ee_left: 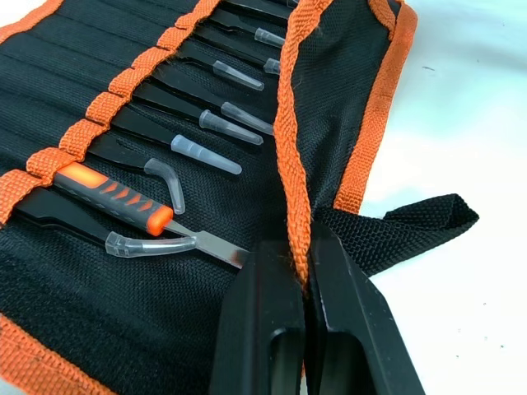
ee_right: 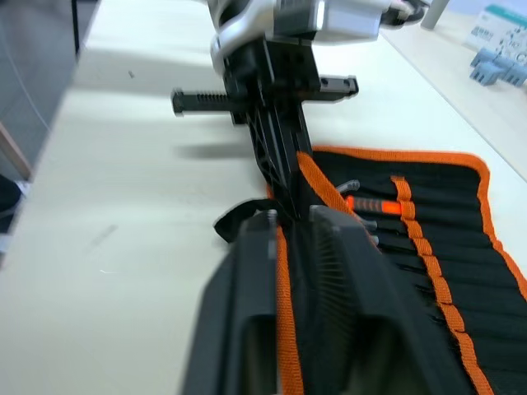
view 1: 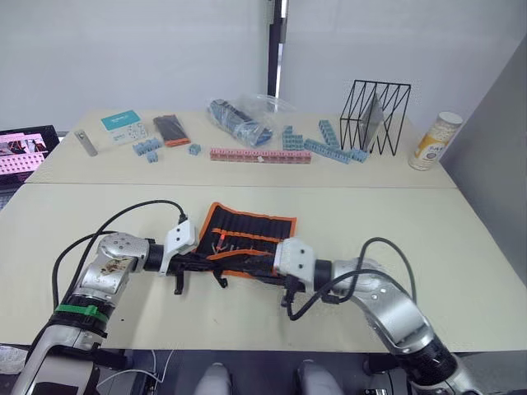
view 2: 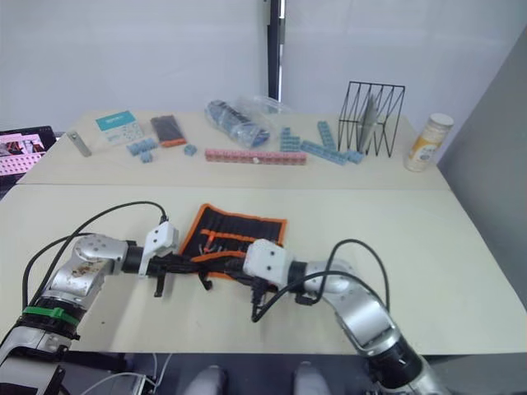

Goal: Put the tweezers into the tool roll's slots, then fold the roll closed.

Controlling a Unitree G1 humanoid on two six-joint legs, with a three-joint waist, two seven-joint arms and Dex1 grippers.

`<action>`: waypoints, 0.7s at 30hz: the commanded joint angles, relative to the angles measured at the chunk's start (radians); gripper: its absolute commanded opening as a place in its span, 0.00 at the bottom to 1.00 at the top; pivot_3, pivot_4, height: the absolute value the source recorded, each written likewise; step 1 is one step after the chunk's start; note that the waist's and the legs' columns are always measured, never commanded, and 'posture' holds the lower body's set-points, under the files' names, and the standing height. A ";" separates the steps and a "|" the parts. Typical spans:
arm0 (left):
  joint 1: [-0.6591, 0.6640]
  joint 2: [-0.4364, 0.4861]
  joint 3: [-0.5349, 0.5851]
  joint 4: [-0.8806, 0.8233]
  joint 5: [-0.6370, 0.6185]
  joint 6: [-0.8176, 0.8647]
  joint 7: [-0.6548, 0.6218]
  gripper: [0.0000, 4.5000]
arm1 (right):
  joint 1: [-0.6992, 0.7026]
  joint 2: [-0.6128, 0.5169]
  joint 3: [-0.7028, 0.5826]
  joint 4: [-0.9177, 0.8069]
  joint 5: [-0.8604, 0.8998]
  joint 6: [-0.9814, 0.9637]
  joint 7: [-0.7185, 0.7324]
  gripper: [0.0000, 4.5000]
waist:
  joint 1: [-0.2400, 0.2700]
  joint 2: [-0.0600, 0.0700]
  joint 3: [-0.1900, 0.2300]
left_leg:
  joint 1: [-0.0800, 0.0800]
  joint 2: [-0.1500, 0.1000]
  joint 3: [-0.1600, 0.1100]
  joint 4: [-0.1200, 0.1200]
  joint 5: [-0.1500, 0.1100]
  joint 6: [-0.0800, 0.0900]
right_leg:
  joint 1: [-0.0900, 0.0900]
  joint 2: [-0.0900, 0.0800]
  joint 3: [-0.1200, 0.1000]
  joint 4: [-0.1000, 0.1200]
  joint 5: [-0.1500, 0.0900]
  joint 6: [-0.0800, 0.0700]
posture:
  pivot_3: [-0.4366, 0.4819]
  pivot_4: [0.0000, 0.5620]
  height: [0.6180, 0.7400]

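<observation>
Tool roll (view 1: 247, 239): open on the near table (view 1: 461, 271), near edge lifted into a fold
Left gripper (ee_left: 306, 271): jaws pinching the orange binding at the fold
Right gripper (ee_right: 284, 239): jaws pinching the same edge
Tweezers (ee_left: 206, 123): in the slots (ee_left: 99, 74), tips capped
Room: blocks, packs, a wire rack and a canister on the far table

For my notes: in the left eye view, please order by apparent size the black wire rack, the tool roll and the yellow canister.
1. Black fabric tool roll with orange binding
2. Black wire rack
3. Yellow cylindrical canister

The roll lies nearer the camera, so its lead is unsure.
</observation>
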 commanded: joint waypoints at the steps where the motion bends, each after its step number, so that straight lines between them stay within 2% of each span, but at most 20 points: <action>1: -0.013 0.013 0.008 -0.042 0.003 0.018 -0.006 0.00 | -0.021 0.028 0.003 0.063 -0.048 -0.025 -0.053 0.01 | 0.001 0.000 0.000 | -0.001 0.000 0.000 0.000 0.000 0.000 | -0.001 0.000 0.000 0.000 0.000 0.000 | 0.48 0.27 0.68; 9: -0.040 0.000 0.019 -0.023 -0.001 0.028 -0.006 0.00 | -0.018 0.052 -0.014 0.159 -0.068 -0.018 -0.087 0.01 | 0.000 0.000 0.000 | -0.008 0.000 0.000 0.000 0.000 0.000 | -0.009 0.000 0.000 0.001 0.000 0.000 | 0.48 0.27 0.68; 13: -0.049 -0.002 0.048 -0.019 -0.012 0.013 0.012 0.26 | -0.018 0.066 -0.021 0.177 -0.057 -0.015 -0.091 0.00 | -0.002 0.000 0.000 | -0.011 0.000 0.000 0.000 0.001 -0.001 | -0.012 0.000 0.000 0.003 0.000 0.000 | 0.48 0.27 0.68; 17: -0.043 0.017 0.111 -0.055 -0.060 0.011 0.005 0.56 | -0.011 0.070 -0.031 0.187 -0.057 -0.007 -0.091 0.00 | -0.004 0.000 0.000 | -0.010 0.000 0.000 0.000 0.001 -0.001 | -0.013 0.000 0.000 0.003 0.000 0.000 | 0.48 0.27 0.68; 21: -0.025 0.033 0.156 -0.080 -0.086 0.008 0.004 0.56 | -0.020 0.084 -0.038 0.201 -0.056 0.011 -0.101 0.00 | -0.006 0.000 0.000 | -0.010 0.000 0.000 0.000 0.001 -0.001 | -0.013 0.000 0.000 0.004 0.000 0.000 | 0.48 0.27 0.68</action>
